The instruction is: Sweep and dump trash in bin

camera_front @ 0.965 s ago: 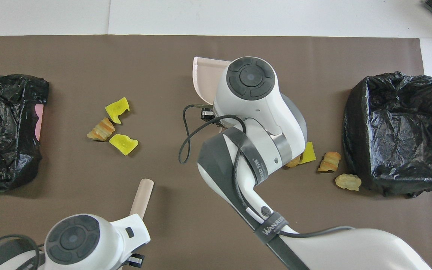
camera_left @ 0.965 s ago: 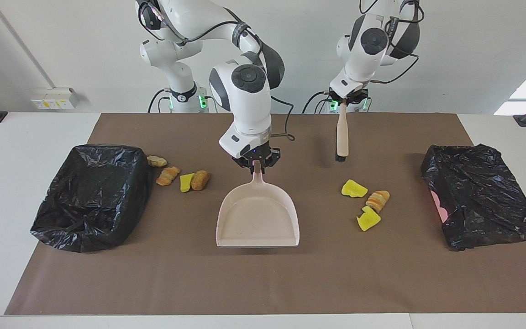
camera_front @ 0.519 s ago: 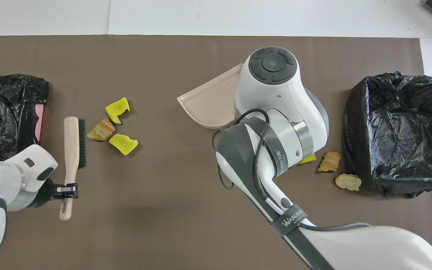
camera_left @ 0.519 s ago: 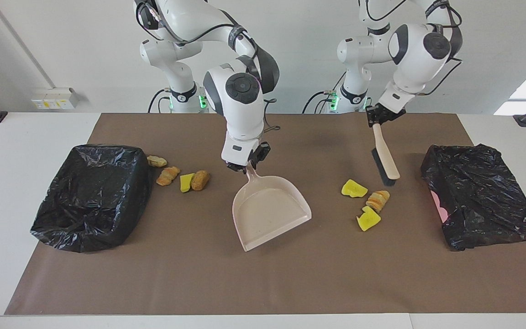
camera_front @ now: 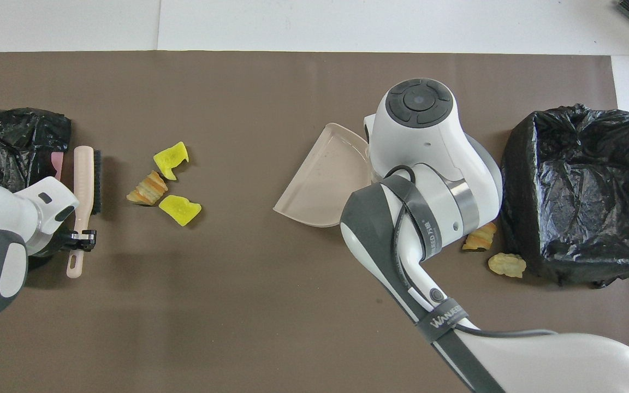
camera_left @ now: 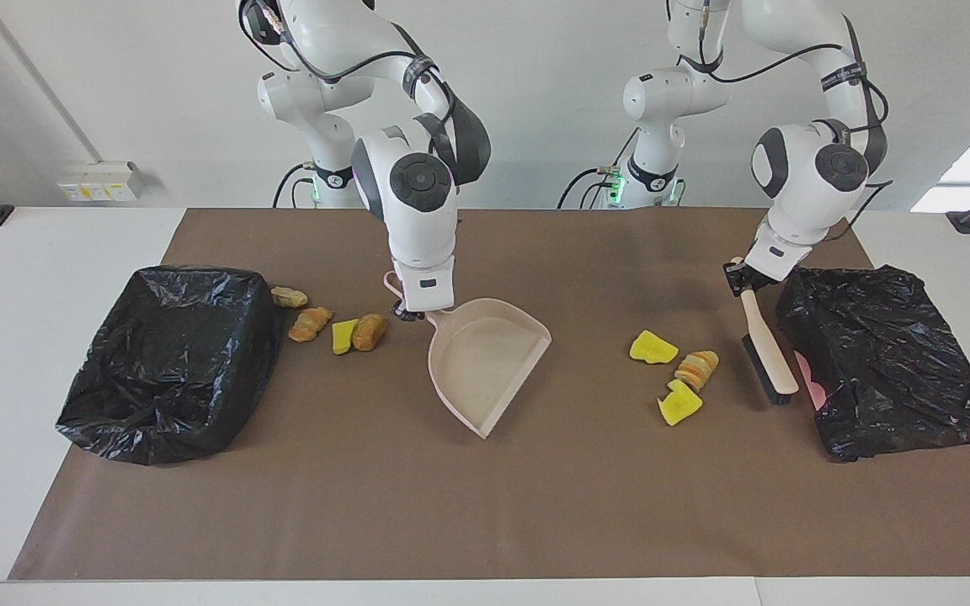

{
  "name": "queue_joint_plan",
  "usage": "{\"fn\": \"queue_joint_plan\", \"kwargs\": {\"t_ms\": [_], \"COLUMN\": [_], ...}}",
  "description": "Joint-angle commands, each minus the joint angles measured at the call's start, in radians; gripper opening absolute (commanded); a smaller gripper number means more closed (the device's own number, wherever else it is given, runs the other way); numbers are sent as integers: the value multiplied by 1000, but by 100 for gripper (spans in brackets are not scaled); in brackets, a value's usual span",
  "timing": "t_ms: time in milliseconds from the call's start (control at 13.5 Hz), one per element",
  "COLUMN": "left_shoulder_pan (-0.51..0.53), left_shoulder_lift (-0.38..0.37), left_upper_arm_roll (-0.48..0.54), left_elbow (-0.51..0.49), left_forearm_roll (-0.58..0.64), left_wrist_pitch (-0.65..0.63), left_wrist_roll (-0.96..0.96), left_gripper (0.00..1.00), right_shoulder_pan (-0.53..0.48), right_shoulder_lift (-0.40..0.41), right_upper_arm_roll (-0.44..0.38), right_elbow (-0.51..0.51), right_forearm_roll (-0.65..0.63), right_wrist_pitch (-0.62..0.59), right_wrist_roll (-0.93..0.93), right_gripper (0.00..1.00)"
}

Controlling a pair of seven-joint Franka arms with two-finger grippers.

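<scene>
My right gripper point(camera_left: 414, 310) is shut on the handle of the beige dustpan point(camera_left: 485, 364), mid-mat; the pan's point(camera_front: 325, 180) open edge is turned toward the left arm's end. My left gripper point(camera_left: 738, 281) is shut on the handle of the beige brush point(camera_left: 767, 358). The brush point(camera_front: 84, 183) hangs low between the bagged bin point(camera_left: 889, 370) and three trash scraps: yellow point(camera_left: 652, 347), tan point(camera_left: 695, 368), yellow point(camera_left: 679, 406). Several more trash scraps point(camera_left: 310, 323) lie beside the other bin point(camera_left: 169, 362). In the overhead view the right arm hides its gripper and some of these scraps.
A brown mat point(camera_left: 485, 522) covers the white table. Both black-bagged bins sit on it, one at each end. A pink patch point(camera_left: 812, 377) shows on the bin at the left arm's end, right beside the brush.
The left arm swung the brush out toward its own end of the table and lowered it beside the bin. The right gripper turned the dustpan, so its mouth now faces the left arm's end.
</scene>
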Motion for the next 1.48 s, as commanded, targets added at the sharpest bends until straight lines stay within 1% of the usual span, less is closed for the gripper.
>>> {"fn": "queue_joint_plan", "kwargs": {"t_ms": [0, 74, 223, 297, 445, 594, 668, 742, 890, 1039, 1187, 1336, 1410], "left_shoulder_pan": [-86, -112, -164, -172, -201, -244, -266, -283, -324, -374, -450, -514, -536], "left_shoulder_lift": [31, 41, 55, 55, 54, 52, 51, 48, 45, 42, 37, 37, 40], "left_upper_arm_roll": [2, 0, 0, -1, -3, -4, -4, -4, -6, -6, -6, -7, -7], "left_elbow": [15, 15, 12, 8, -3, -3, -6, -11, -11, -11, -9, 2, 12], "left_forearm_roll": [33, 33, 33, 32, 32, 24, 10, -13, -45, -109, -184, -223, -241], "left_wrist_pitch": [-29, -17, -6, 4, 24, 26, 27, 29, 29, 30, 29, 23, 23], "left_wrist_roll": [-147, -221, -284, -313, -338, -361, -367, -367, -361, -350, -350, -346, -330], "left_gripper": [0, 0, 0, 0, 0, 0, 0, 0, 0, 0, 0, 0, 0], "right_shoulder_pan": [31, 33, 37, 36, 36, 40, 66, 66, 53, 77, 69, 80, 91], "right_shoulder_lift": [-59, -76, -78, -76, -82, -110, -117, -117, -119, -137, -137, -148, -153], "right_upper_arm_roll": [7, 8, 8, 8, 8, 11, 13, 11, 11, 11, 11, 13, 11], "right_elbow": [-61, -93, -119, -128, -140, -186, -196, -200, -226, -248, -269, -282, -289], "right_forearm_roll": [-45, -68, -83, -117, -157, -180, -189, -201, -218, -229, -229, -229, -228], "right_wrist_pitch": [-28, -17, 3, 6, 1, 7, 7, 27, 68, 78, 130, 133, 154], "right_wrist_roll": [-45, -45, -46, -53, -133, -177, -181, -197, -301, -294, -275, -272, -260], "right_gripper": [0, 0, 0, 0, 0, 0, 0, 0, 0, 0, 0, 0, 0]}}
